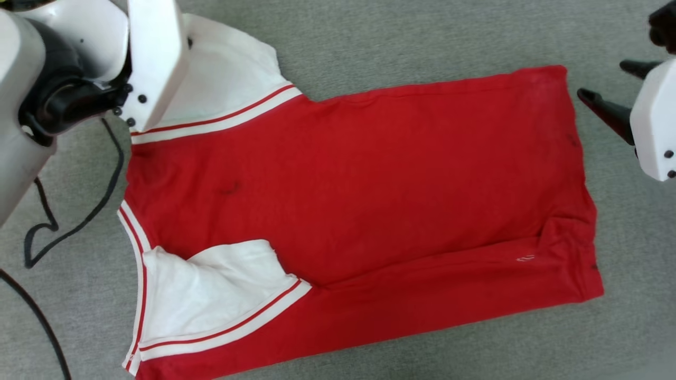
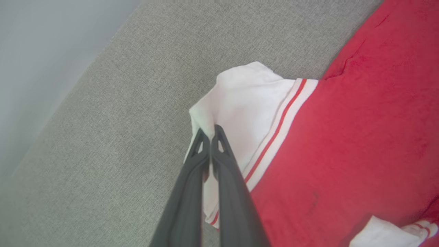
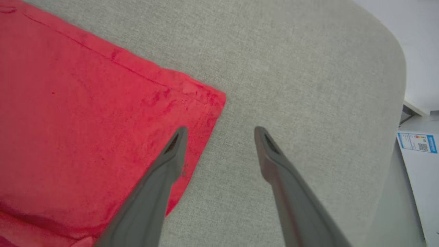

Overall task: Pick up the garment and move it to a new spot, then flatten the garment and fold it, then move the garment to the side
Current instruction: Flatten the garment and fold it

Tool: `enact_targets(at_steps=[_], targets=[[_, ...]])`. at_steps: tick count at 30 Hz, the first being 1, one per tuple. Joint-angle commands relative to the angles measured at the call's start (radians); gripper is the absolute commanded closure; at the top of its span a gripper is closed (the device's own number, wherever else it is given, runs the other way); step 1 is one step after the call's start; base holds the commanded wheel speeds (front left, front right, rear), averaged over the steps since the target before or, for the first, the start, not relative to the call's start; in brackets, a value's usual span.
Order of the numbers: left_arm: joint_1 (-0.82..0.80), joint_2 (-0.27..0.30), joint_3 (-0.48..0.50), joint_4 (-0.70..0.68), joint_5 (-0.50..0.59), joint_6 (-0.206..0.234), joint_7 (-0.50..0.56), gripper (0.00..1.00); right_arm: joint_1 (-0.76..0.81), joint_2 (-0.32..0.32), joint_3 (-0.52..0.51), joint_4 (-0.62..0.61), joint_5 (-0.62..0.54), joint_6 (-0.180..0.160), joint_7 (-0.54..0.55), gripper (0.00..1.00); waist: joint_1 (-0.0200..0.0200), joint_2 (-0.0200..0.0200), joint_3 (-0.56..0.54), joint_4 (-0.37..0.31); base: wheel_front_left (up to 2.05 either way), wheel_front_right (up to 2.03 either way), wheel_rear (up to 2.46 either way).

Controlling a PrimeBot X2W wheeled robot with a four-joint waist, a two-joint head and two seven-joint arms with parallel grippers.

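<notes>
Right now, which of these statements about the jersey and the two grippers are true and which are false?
1. The left gripper is shut on a white sleeve of the jersey. True.
2. The right gripper is clamped on the red hem. False: it is open and holds nothing.
3. The jersey lies with its number facing up. False: a plain red side faces up.
4. The jersey lies spread on a grey fabric surface. True.
</notes>
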Motion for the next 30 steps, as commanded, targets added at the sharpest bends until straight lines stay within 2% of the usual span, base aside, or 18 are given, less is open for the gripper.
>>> enact_targets(at_steps=[1,7,14,19,20,21,30], targets=[[-0.016,-0.011,-0.003,-0.011,0.0,-0.002,-0.011,1.0,-0.032,0.003,0.029,0.032,0.035,0.0,0.055,0.0,-0.0001,0.0,0.016,0.019,0.0,0.0,0.0],[-0.056,-0.032,-0.02,-0.046,0.007,-0.003,-0.021,1.0,-0.109,0.038,0.079,0.138,0.105,0.0,0.155,0.0,-0.0001,0.0,0.058,0.061,0.0,0.0,0.0],[-0.085,-0.034,-0.036,-0.063,0.001,-0.004,-0.035,1.0,-0.125,0.102,0.143,0.249,0.127,0.0,0.151,0.0,-0.0001,0.0,0.089,0.084,0.0,0.0,0.0],[-0.086,-0.03,-0.048,-0.056,-0.009,-0.004,-0.059,1.0,-0.073,0.096,0.251,0.274,0.163,0.002,0.169,0.0,-0.0001,0.0,0.089,0.087,0.0,0.0,0.0],[-0.082,-0.027,-0.049,-0.053,-0.008,-0.004,-0.066,1.0,-0.078,0.093,0.257,0.276,0.167,0.003,0.154,0.57,-0.0001,0.0,0.083,0.085,0.0,0.0,0.0],[-0.076,-0.024,-0.05,-0.05,-0.007,-0.004,-0.076,1.0,-0.085,0.088,0.257,0.275,0.17,0.003,0.133,1.0,-0.0001,0.0,0.075,0.082,0.0,0.0,0.0],[-0.008,-0.014,-0.085,-0.042,-0.031,-0.004,-0.166,1.0,-0.118,0.015,0.251,0.281,0.208,0.0,-0.052,1.0,-0.0001,0.0,-0.065,0.092,0.0,0.0,0.0]])
